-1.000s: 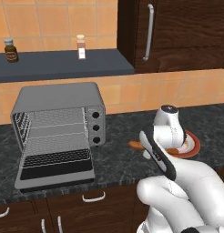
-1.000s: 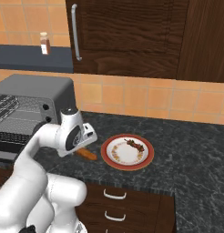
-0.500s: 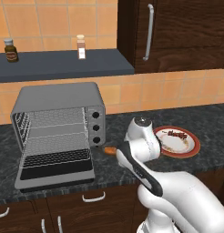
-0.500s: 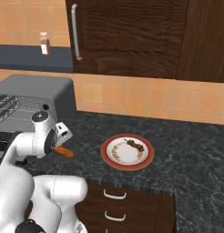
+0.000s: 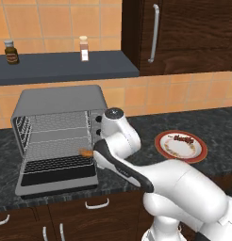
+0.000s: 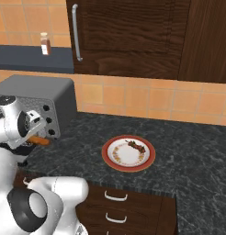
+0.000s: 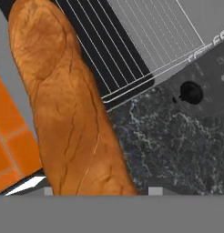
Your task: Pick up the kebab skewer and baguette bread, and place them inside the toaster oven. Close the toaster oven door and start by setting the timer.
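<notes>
The arm has swung from the plate (image 5: 180, 146) to the toaster oven (image 5: 59, 133), carrying the baguette bread (image 7: 68, 109) clamped in the pincer (image 5: 89, 152). The loaf's tip sits at the open mouth. Feed it lengthwise onto 1 rack before releasing.

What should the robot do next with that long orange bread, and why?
Probably push the long tan-orange baguette loaf further into the open grey metal toaster oven onto its wire rack: the claw holds the loaf at the oven's mouth, one end just over the rack.
</notes>
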